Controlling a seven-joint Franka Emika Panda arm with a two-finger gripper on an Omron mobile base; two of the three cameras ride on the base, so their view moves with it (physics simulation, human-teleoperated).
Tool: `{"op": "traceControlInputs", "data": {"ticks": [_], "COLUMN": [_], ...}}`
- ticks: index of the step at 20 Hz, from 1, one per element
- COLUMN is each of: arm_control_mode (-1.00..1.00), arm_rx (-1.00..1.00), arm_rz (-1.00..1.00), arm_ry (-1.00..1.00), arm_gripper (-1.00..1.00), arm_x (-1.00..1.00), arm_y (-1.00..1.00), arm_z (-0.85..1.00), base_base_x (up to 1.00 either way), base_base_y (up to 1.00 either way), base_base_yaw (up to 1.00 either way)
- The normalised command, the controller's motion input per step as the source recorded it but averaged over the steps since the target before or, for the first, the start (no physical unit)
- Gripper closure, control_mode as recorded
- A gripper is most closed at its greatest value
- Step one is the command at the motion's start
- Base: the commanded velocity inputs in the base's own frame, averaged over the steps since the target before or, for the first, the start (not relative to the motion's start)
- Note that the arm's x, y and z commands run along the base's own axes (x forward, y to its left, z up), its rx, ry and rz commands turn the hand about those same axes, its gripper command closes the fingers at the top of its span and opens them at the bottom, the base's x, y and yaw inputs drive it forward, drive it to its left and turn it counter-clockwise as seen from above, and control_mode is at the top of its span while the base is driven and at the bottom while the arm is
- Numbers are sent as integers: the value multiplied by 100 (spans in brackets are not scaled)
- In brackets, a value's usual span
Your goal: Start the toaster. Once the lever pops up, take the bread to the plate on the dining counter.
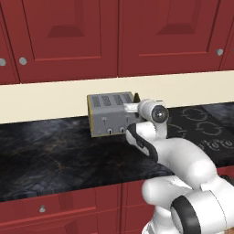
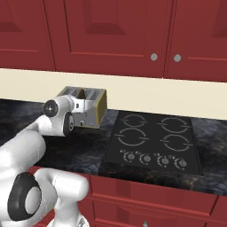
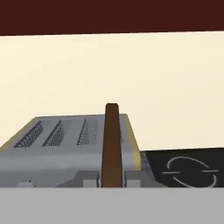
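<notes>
Bread: in the hand view, a thin dark brown slice with a rounded top stands upright on edge, rising between the two pale fingertips at the bottom; by its look the claw is clenched on it.
Toaster, hand view: the boxy silver-grey metal toaster with brassy yellow edges lies behind the slice, its empty slots showing left of it; I cannot tell whether the slice's base is free of the rightmost slot.
Why held so: gripped by its flat faces and kept vertical, probably so it lifts straight up without catching.
Left base view: the claw sits over the toaster's right end, on the black marbled desk; the white arm is beside the right-hand front tab.
Right base view: the wrist covers the toaster's front; the black four-ring hob lies just right of it.
Room: the cream wall stands close behind the toaster, red cabinets overhang above; free space is upward a little and back toward the robot.
Plate: not among these surroundings; the carry likely needs a drive.
</notes>
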Motion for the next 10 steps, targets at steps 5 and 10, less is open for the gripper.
{"op": "traceControlInputs", "data": {"ticks": [5, 10], "arm_control_mode": [-100, -100], "arm_rx": [0, 0], "arm_rz": [0, 0], "arm_ry": [16, 19], "arm_gripper": [100, 100], "arm_x": [-82, -81], "arm_y": [-13, -12], "arm_z": [29, 22], "base_base_x": [0, 0], "base_base_y": [0, 0], "base_base_yaw": [0, 0]}}
